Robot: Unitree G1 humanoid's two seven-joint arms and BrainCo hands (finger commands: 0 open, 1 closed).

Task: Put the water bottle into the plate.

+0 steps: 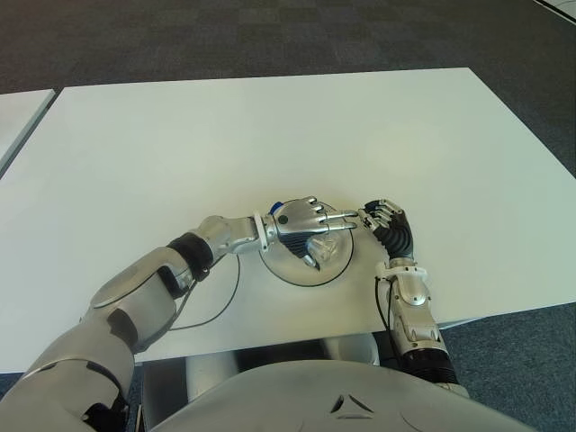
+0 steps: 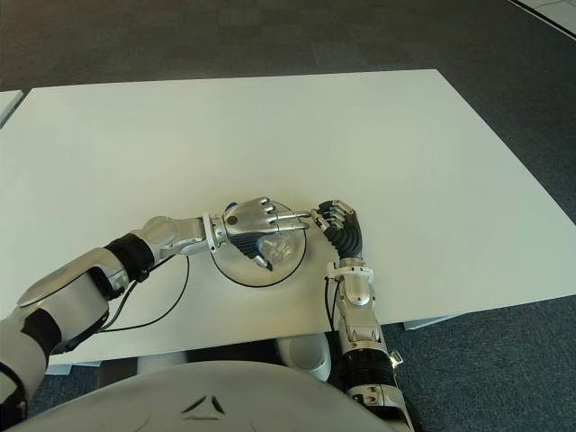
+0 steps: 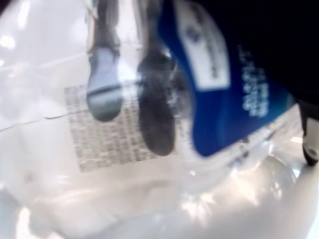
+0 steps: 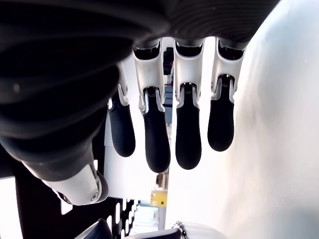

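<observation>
One plate, one bottle, two hands, one white table. The plate sits near the table's front edge. Left hand is over the plate, fingers stretched out toward the right hand; the clear bottle lies inside the plate's rim under the palm. The left wrist view shows the blue label and the fingertips straight, not wrapped around the plastic, so it's not a grasp. Right hand is just right of the plate, close to the left fingertips, holding nothing; its four fingers are curled in. One black cable loops on the table left of the plate.
</observation>
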